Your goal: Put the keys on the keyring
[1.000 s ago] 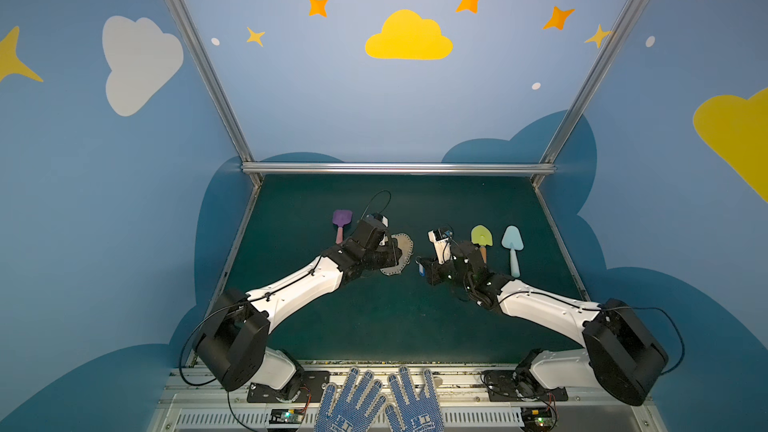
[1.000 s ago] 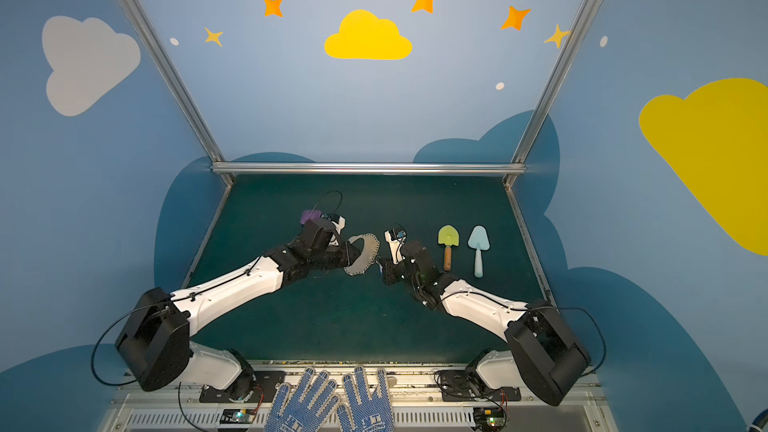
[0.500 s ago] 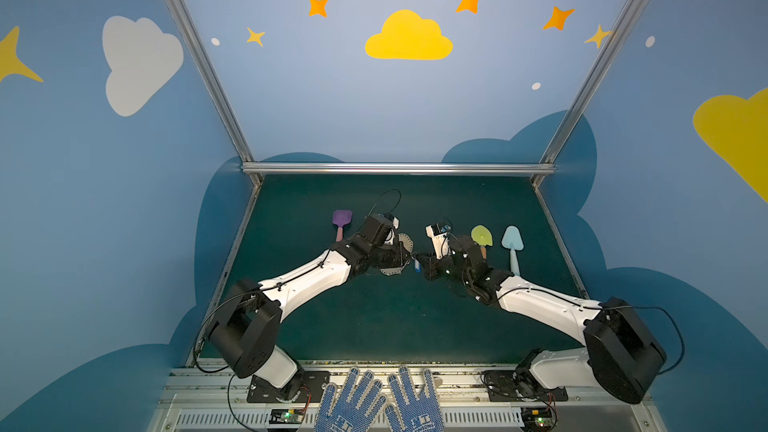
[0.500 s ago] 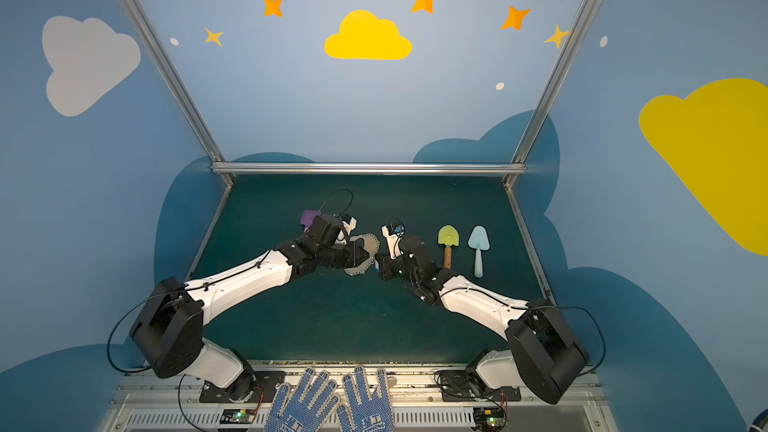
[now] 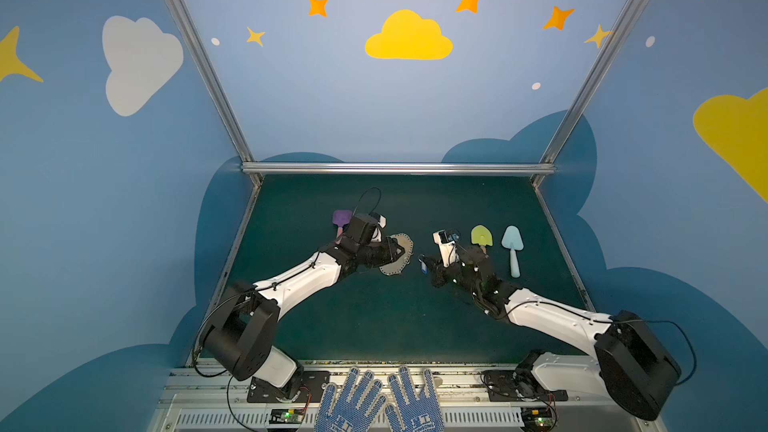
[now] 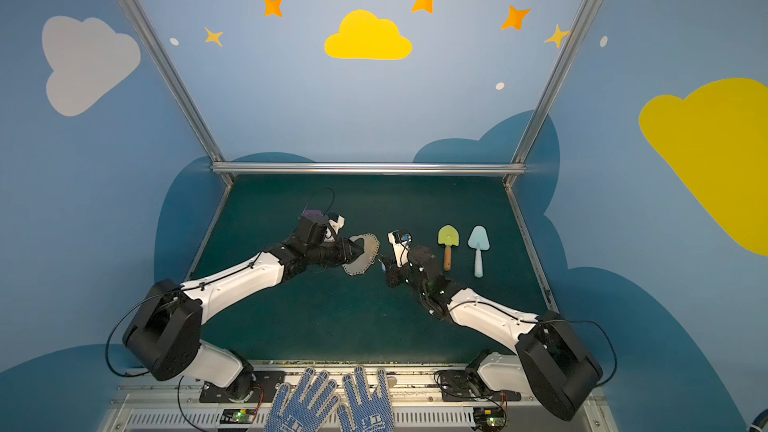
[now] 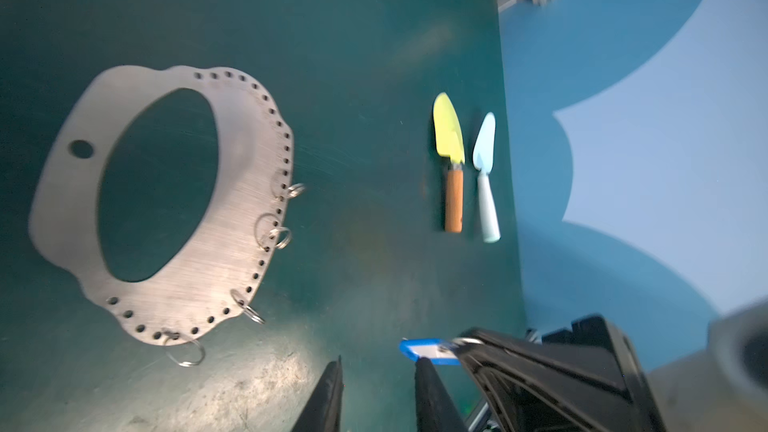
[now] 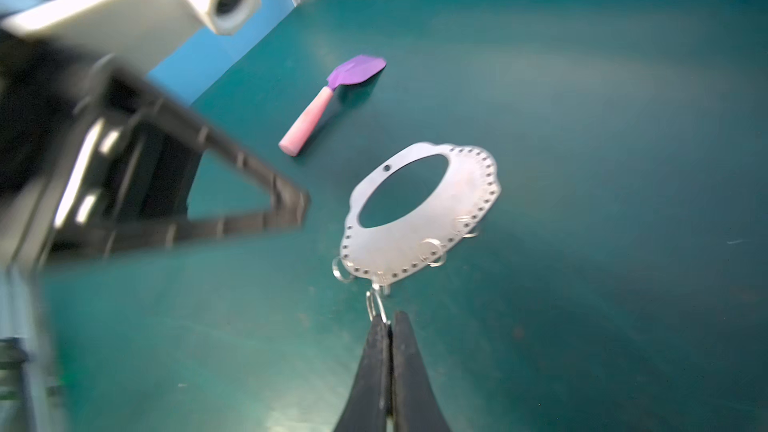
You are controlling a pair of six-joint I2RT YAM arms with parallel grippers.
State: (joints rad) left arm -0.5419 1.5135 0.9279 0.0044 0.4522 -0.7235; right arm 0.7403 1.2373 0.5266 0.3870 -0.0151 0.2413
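The right pincer (image 8: 388,322) is clamped on the keys (image 7: 428,351), holding them at 3 o'clock of the keyring (image 7: 232,243) in both top views, probably to thread them. The keyring lies on the bench (image 7: 353,56). The left pincer (image 7: 380,361) is slightly parted and empty.

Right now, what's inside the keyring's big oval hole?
Only bare green mat shows through the keyring; nothing lies inside. In both top views the left arm hides part of it.
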